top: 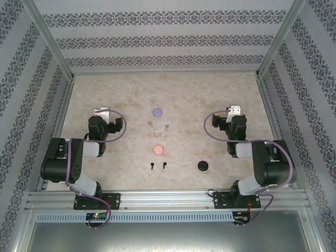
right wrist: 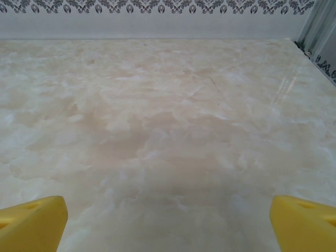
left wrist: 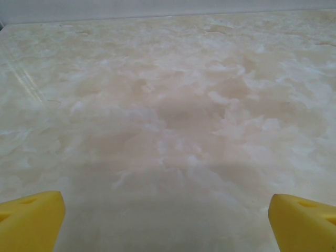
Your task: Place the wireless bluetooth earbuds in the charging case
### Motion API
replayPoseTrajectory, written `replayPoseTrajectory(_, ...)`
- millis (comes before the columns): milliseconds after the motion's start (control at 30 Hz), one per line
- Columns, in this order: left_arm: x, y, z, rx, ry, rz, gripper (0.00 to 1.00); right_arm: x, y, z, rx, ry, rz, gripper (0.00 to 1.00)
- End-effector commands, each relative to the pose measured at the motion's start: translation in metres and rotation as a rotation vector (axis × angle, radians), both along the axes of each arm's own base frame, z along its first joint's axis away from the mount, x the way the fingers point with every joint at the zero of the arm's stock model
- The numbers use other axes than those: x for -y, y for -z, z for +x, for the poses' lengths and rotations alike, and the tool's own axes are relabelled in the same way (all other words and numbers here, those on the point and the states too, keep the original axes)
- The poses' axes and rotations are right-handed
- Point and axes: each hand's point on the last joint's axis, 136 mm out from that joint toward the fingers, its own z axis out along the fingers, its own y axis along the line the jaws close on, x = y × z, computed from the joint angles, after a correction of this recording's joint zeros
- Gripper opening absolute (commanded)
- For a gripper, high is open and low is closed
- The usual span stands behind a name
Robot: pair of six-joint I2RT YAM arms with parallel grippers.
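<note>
On the marbled table (top: 121, 173) the left fingers (top: 101, 111) hung over the left part of the surface, spread wide apart and with hold of nothing. In the left wrist view their yellow tips sat at the two bottom corners with bare table between them. The right fingers (top: 233, 110) hung over the right part, also spread wide and empty. In the right wrist view their yellow tips were equally far apart, and the patterned wall (right wrist: 157, 6) closed the far edge. The earbuds lay loose on the table in the middle, between the two arms and well apart from both pairs of fingers. The lilac earbuds (top: 149, 124) lay just near of the round purple case (top: 156, 112), a little apart from each other. The pink earbuds (top: 154, 135) lay between that case and the pink case (top: 157, 150). The black earbuds (top: 151, 167) lay side by side near of the pink case, and the black case (top: 203, 166) stood to their right. I could not tell whether the cases were open.
</note>
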Motion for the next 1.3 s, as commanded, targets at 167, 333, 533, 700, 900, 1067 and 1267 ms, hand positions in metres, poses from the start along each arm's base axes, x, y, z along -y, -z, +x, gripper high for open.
replayPoseTrajectory(167,0.001,-0.002,0.001,0.002,0.003,-0.018,1.0,0.001,-0.013,0.005,0.033,-0.011,0.03,0.98)
replayPoseTrajectory(333,-0.007,-0.01,0.004,-0.047,-0.049,-0.015,1.0,0.015,-0.039,-0.005,0.014,0.078,0.021,0.98)
replayPoseTrajectory(533,-0.009,-0.042,0.011,-0.138,-0.067,-0.028,1.0,0.017,-0.087,-0.026,0.059,0.137,0.154,0.98)
replayPoseTrajectory(700,-0.004,-0.074,0.011,-0.189,-0.103,-0.114,0.99,-0.012,-0.112,-0.048,0.057,-0.004,0.266,0.98)
replayPoseTrajectory(900,0.019,-0.111,-0.002,-0.171,-0.115,-0.318,1.0,-0.056,-0.103,-0.081,-0.178,-0.166,0.319,0.98)
replayPoseTrajectory(1067,0.051,-0.125,-0.016,-0.239,-0.05,-0.464,1.0,-0.086,-0.08,-0.121,-0.444,-0.196,0.277,0.92)
replayPoseTrajectory(1267,0.09,-0.131,-0.034,-0.326,0.057,-0.552,1.0,-0.112,-0.043,-0.171,-0.717,-0.218,0.084,0.91)
